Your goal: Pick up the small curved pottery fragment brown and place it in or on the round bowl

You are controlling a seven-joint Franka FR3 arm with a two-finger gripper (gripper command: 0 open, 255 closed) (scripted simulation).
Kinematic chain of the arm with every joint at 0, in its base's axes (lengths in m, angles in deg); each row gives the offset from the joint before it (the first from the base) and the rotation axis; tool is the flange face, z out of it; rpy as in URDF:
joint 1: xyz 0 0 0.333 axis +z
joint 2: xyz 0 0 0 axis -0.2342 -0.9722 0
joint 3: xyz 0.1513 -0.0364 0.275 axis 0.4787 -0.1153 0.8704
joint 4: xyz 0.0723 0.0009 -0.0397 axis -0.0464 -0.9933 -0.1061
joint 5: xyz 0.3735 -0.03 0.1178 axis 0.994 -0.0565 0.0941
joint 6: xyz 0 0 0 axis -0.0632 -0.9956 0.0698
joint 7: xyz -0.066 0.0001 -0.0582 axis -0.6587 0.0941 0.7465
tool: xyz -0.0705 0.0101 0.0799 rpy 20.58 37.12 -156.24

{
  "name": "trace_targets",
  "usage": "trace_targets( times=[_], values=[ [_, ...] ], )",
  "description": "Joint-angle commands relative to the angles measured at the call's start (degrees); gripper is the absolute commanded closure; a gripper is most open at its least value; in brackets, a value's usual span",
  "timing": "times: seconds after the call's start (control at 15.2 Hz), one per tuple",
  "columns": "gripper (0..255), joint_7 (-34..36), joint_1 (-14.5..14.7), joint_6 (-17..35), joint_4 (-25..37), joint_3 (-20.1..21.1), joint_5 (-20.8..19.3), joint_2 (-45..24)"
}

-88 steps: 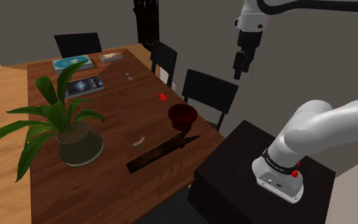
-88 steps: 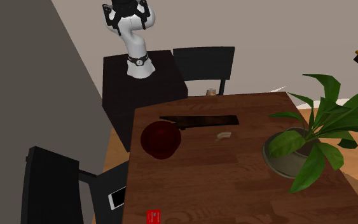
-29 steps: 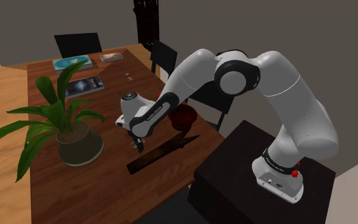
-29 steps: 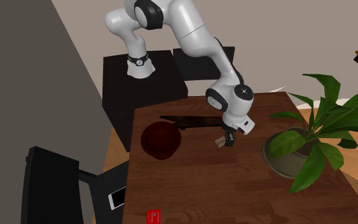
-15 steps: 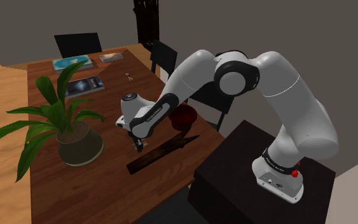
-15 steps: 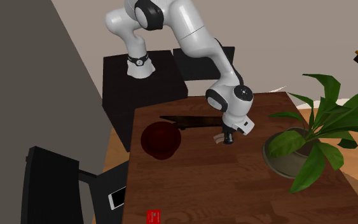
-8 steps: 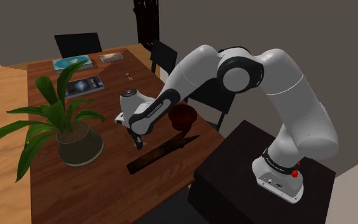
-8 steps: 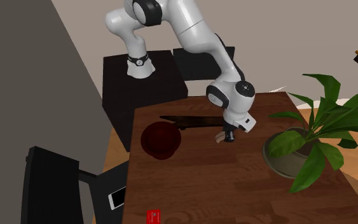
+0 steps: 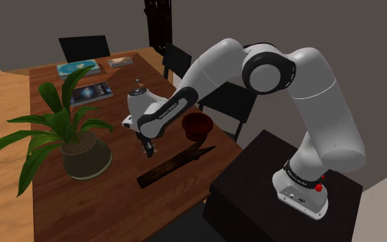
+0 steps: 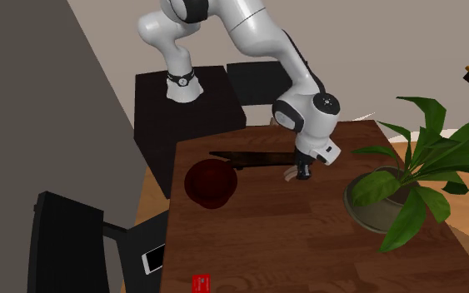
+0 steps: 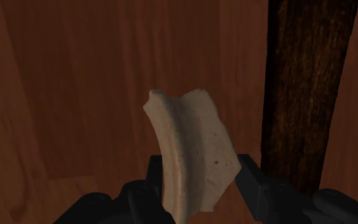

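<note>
**Gripper clamping the pottery fragment beside the dark slab**

The all-black two-finger gripper (image 11: pixel 196 170) is clamping the small curved beige pottery fragment (image 11: pixel 190 149) between its 2 fingers (image 11: pixel 153 173), which are pressing on the shard's lower end from both sides. The shard's ridged, broken upper edge is pointing away from the hand, out over the brown wooden table (image 11: pixel 75 95).

In the wrist view, the long dark rough-textured slab (image 11: pixel 308 95) is lying just beside the fragment, apart from it. In the second exterior view, the gripper (image 10: pixel 304 173) is pointing down at the table (image 10: pixel 307 250) with the pale fragment (image 10: pixel 290 174) showing at its tip, next to the end of the slab (image 10: pixel 257 156).

The round dark red bowl (image 10: pixel 211 183) is sitting on the table near the other end of the slab, apart from the gripper. In the shoulder view, the gripper (image 9: pixel 148 148) is hanging between the bowl (image 9: pixel 197 124) and the green leafy plant in a rounded grey-green pot (image 9: pixel 82 155), above the slab (image 9: pixel 174 166).

The white arm is reaching over from the black box stand (image 9: pixel 260 179) at that view's lower right.
</note>
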Motion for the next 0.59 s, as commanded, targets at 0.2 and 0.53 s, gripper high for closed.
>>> trace_targets(
  times=[0.2,0.53],
  values=[
    [255,-0.1,-0.3,-2.4,-0.5,0.4,0.4,2.9],
    [255,-0.2,-0.6,-4.8,-0.8,0.7,0.7,5.6]
  ],
)
